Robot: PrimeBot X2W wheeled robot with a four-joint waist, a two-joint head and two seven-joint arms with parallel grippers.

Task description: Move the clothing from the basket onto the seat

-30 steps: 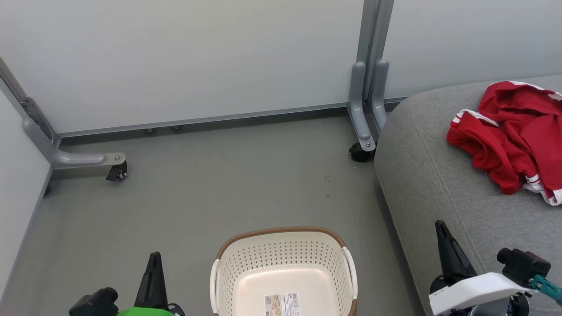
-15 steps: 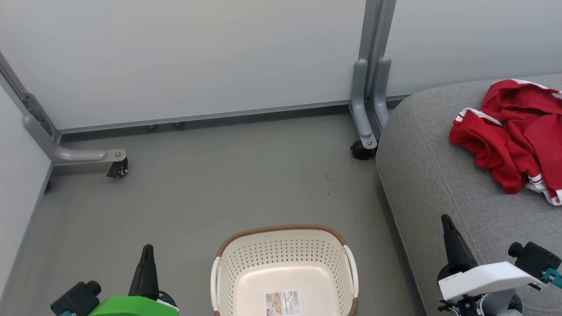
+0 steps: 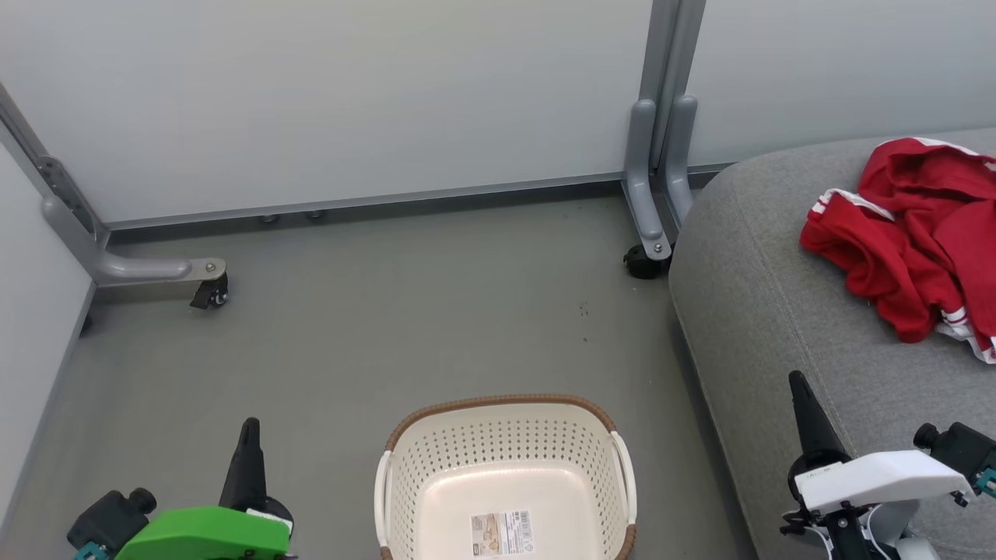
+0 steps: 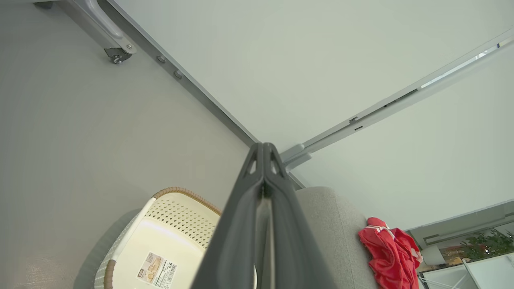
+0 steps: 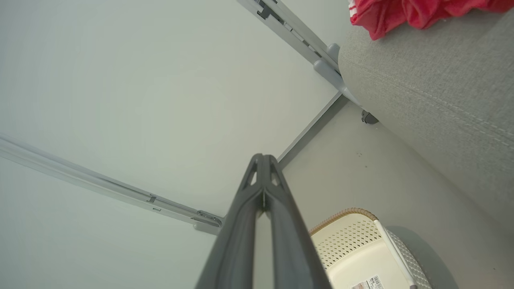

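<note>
The red clothing [image 3: 914, 237] with white trim lies crumpled on the grey seat [image 3: 786, 311] at the right, also seen as the clothing [image 4: 387, 253] and the clothing [image 5: 417, 10] in the wrist views. The cream basket [image 3: 506, 474] with a brown rim stands on the floor at bottom centre, holding nothing but a paper label [image 3: 502, 533]. My left gripper [image 3: 249, 432] is shut and points up, left of the basket. My right gripper [image 3: 797, 385] is shut over the seat's front edge. Both hold nothing.
Pale partition walls stand behind, with a grey caster foot [image 3: 206, 284] at the left and a grey post with a caster [image 3: 646, 260] beside the seat. Grey floor [image 3: 389, 327] stretches between the basket and the walls.
The head view has shifted slightly. Both grippers have drifted outward and a little up the picture, staying shut. The basket and clothing lie as before.
</note>
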